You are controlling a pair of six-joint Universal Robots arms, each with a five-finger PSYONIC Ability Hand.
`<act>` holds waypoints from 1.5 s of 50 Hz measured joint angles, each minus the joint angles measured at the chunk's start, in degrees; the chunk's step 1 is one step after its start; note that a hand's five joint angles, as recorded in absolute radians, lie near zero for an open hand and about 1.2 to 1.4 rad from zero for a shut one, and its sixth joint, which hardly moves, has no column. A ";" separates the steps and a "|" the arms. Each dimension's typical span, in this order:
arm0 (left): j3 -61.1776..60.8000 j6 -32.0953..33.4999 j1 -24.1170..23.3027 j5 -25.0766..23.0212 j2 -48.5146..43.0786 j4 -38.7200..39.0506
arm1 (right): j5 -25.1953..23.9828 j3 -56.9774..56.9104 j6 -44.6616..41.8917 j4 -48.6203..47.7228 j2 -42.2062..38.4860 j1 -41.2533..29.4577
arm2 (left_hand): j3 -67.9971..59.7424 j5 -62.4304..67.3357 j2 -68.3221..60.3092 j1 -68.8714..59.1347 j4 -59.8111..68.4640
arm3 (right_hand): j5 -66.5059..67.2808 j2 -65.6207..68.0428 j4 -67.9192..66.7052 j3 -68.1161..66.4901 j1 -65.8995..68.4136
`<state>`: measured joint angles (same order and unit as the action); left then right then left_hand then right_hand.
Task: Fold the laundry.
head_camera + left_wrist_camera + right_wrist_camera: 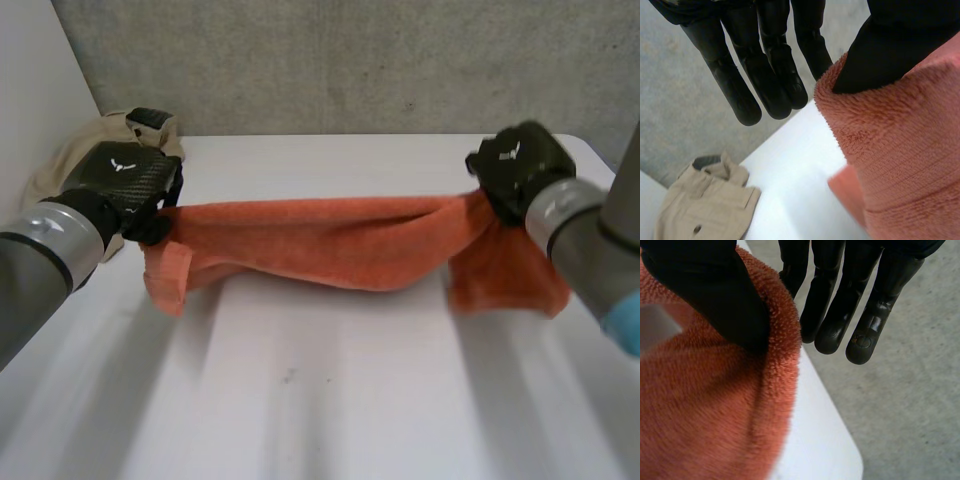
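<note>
An orange towel (320,240) hangs stretched between my two hands above the white table (320,400), with its ends drooping at each side. My left hand (125,180) grips the towel's left end. Beside that hand's straight fingers (765,75), the thumb presses into the fluffy towel (900,150). My right hand (515,165) holds the right end, where a flap hangs down. In the right wrist view the thumb of the right hand (715,290) digs into the towel (705,415) while the fingers (840,305) point straight past its edge.
Beige trousers (60,160) lie crumpled at the table's far left corner, behind my left hand, and show under its fingers as trousers (705,200). The table's far edge and rounded far right corner (840,455) lie beyond my right hand. A concrete wall stands behind the table.
</note>
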<state>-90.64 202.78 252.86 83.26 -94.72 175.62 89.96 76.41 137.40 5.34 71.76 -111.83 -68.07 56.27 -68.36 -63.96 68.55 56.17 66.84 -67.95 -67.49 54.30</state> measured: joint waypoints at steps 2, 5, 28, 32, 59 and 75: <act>-1.05 -1.56 -0.96 -0.91 1.72 -0.11 | -1.17 -6.26 -0.68 1.75 -3.62 0.58 | -0.05 0.00 -0.10 0.00 0.01 | 0.30 -0.02 0.04 0.01 0.82; -1.93 -2.34 -2.00 -1.97 1.54 -0.16 | -3.03 -13.65 -0.86 3.52 -9.12 0.77 | -0.05 0.00 -0.10 0.00 0.01 | -6.81 -8.67 8.71 9.18 -4.48; 5.21 -3.79 -2.94 -2.61 -17.95 0.04 | 3.66 -18.83 5.43 11.69 -14.13 1.37 | -0.05 0.00 -0.10 0.00 0.01 | -52.33 -53.94 54.29 54.81 -42.47; 5.10 -3.71 -2.66 -2.72 -17.75 0.17 | 2.48 -12.40 5.61 12.78 -10.96 3.08 | -0.05 0.00 -0.10 0.00 0.02 | -47.36 -47.60 48.86 48.07 -37.83; 5.01 -3.09 -1.44 -2.63 -20.18 2.56 | -6.75 -20.25 20.43 5.54 -31.51 8.33 | -0.06 0.00 -0.10 0.00 0.22 | -41.62 -41.47 43.21 42.45 -31.78; 4.79 -3.10 -1.28 -2.64 -20.34 2.49 | -5.42 -32.10 19.63 -0.30 -41.42 8.03 | -0.06 0.00 -0.10 0.00 0.22 | -29.00 -27.77 29.06 28.51 -22.40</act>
<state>-85.85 199.68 251.58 80.62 -115.06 178.11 84.54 44.31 157.03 5.04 30.34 -103.80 -68.13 56.27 -68.46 -63.96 68.77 27.18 39.06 -38.88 -38.98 31.90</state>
